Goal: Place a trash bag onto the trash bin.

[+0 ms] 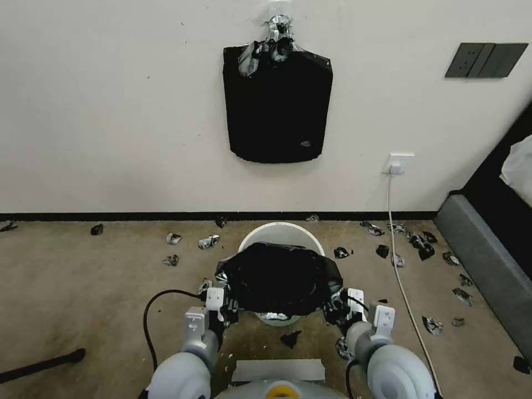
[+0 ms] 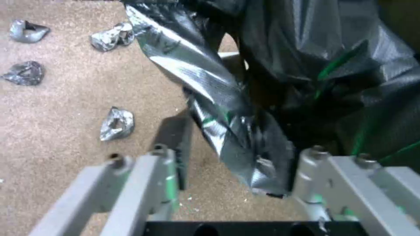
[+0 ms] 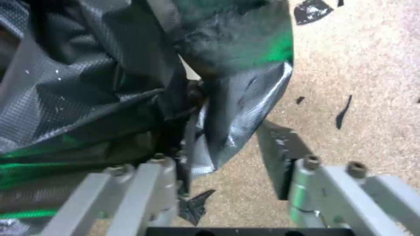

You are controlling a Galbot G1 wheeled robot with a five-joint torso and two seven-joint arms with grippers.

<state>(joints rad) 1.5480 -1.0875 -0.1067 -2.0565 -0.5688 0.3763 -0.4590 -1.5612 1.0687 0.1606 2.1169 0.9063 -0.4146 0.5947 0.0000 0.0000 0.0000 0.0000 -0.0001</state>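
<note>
Both sets of fingers stood spread apart. The left gripper had a crinkled fold of the glossy black trash bag loose between its fingers; the right gripper likewise, unclamped. Beyond and between them the floppy bag draped over the round cream trash bin. Torn foil-like scraps littered the coarse carpet outward.

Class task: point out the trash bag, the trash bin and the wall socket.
trash bag (image 1: 277, 280), head view, middle of its crinkled top.
trash bin (image 1: 281, 229), head view, far rim.
wall socket (image 1: 398, 163), head view, white plate.
</note>
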